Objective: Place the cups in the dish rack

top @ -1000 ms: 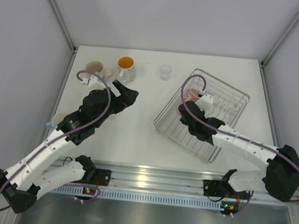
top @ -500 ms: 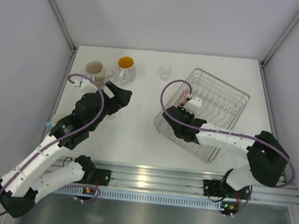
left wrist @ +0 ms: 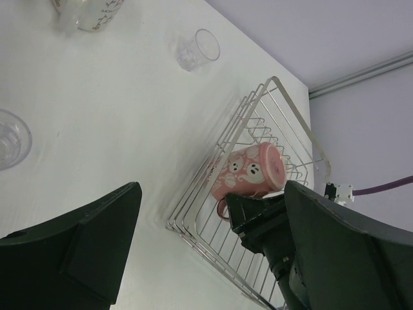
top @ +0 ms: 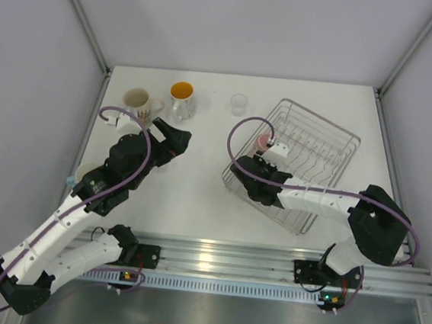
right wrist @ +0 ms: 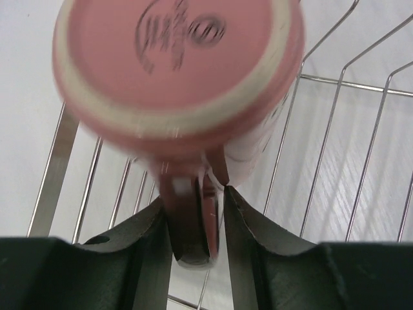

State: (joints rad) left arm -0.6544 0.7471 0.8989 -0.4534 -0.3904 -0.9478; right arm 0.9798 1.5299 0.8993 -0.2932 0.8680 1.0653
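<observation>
In the near-left corner of the dish rack (top: 320, 118), the right hand (right wrist: 193, 206) is opening around the handle of the pink mug (left wrist: 248, 169), one finger to each side. The mug is turned over with its pale-ringed base uppermost. It appears to lean against the rack's side wires, and it is not clear whether its rim has met the bottom wires. The step looks to be the set-down and release. It would go best if the mug were lowered until the rim sits square on the wires, the fingers parted only enough to clear the handle, and the hand drawn straight back along the handle's line. That should keep the hand from nudging the mug over or catching a bar. Across the white counter (top: 198, 183), the left hand (top: 176, 137) hangs spread wide and holding nothing, well apart from the rack. Beyond it, along the far edge, wait the cream patterned mug (top: 136, 98), the orange-inside mug (top: 182, 96) and a small clear glass (top: 239, 103), none yet loaded.
</observation>
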